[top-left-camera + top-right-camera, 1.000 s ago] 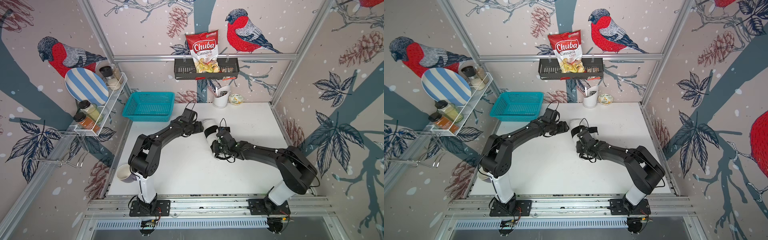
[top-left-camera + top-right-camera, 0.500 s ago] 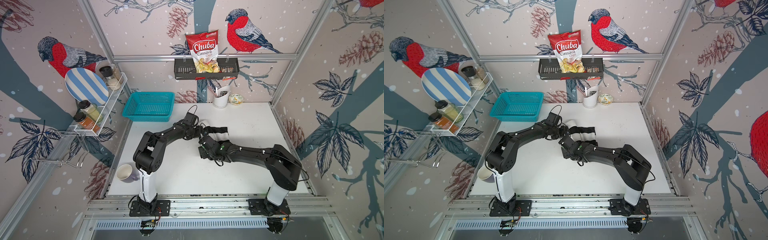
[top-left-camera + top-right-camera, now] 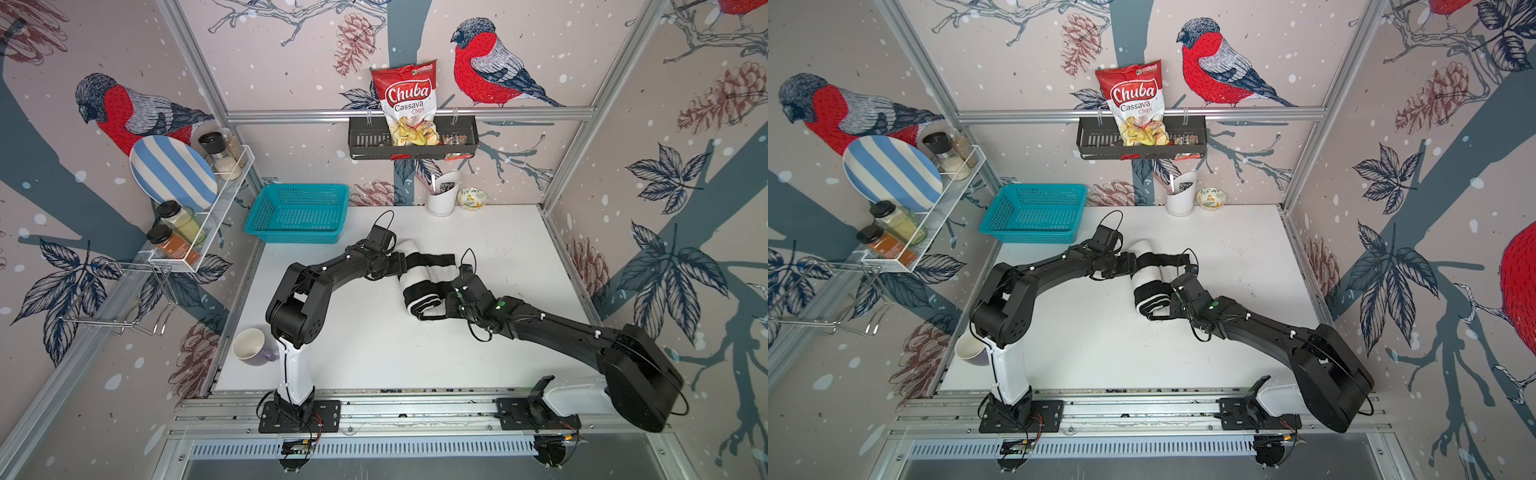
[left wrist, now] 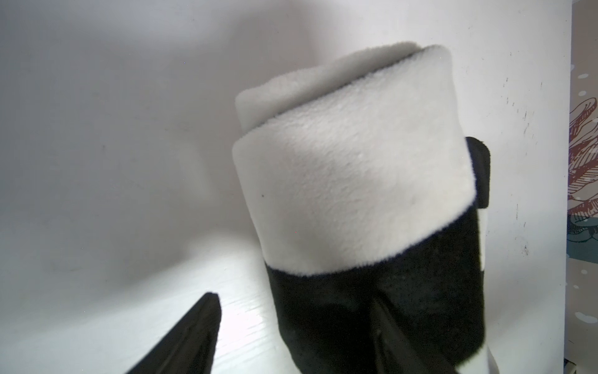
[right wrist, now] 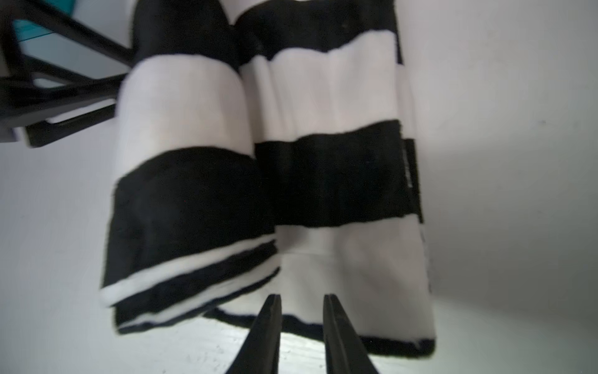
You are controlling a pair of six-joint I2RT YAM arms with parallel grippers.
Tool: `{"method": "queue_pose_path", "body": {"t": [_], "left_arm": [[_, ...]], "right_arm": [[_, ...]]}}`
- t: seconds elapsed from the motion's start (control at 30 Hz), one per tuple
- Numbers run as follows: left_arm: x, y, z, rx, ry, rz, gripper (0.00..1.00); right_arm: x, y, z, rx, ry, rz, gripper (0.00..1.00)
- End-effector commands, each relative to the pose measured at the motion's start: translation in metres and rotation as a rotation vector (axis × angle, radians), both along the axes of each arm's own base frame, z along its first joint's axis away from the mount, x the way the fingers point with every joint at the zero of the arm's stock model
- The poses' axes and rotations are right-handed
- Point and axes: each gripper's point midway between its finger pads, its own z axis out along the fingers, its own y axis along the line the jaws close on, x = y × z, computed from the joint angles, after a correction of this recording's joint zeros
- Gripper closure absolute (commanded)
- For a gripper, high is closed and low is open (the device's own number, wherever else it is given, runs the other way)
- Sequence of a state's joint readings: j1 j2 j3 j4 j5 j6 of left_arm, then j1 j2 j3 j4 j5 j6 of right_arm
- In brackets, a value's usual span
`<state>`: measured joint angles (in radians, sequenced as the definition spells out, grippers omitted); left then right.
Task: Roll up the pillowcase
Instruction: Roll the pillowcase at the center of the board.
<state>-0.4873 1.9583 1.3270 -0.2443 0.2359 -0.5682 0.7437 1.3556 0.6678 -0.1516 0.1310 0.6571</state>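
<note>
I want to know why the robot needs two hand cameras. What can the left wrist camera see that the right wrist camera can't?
Only the left wrist view shows the pillowcase's rolled white end up close and a strip of wallpaper. Only the right wrist view shows the right gripper, fingers slightly apart, the flat unrolled part beside the roll, and a bit of the teal basket. Both show the striped pillowcase, the white table and the left gripper, its fingers wide apart.

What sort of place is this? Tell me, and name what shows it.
Probably a mock kitchen built as a robot test cell: a spice rack, a chips bag and a mug, inside a metal frame.
</note>
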Motion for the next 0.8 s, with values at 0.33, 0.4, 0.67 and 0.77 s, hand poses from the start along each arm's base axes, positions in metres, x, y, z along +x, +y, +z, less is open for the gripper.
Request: {"method": "queue_pose_path", "body": {"t": [0.33, 0.4, 0.67, 0.77], "left_arm": [[-0.004, 0.023, 0.046, 0.195, -0.047, 0.012, 0.27], [-0.012, 0.015, 0.058, 0.247, -0.052, -0.011, 0.27], [-0.077, -0.034, 0.045, 0.306, 0.071, -0.091, 0.33], [-0.087, -0.040, 0.037, 0.364, 0.094, -0.092, 0.31]], "right_arm": [[0.020, -0.007, -0.032, 0.017, 0.043, 0.022, 0.76], [0.020, -0.009, -0.035, 0.016, 0.044, 0.011, 0.76], [0.023, -0.015, -0.036, 0.041, 0.029, -0.030, 0.71], [0.023, -0.014, -0.038, 0.053, 0.027, -0.026, 0.71]]}}
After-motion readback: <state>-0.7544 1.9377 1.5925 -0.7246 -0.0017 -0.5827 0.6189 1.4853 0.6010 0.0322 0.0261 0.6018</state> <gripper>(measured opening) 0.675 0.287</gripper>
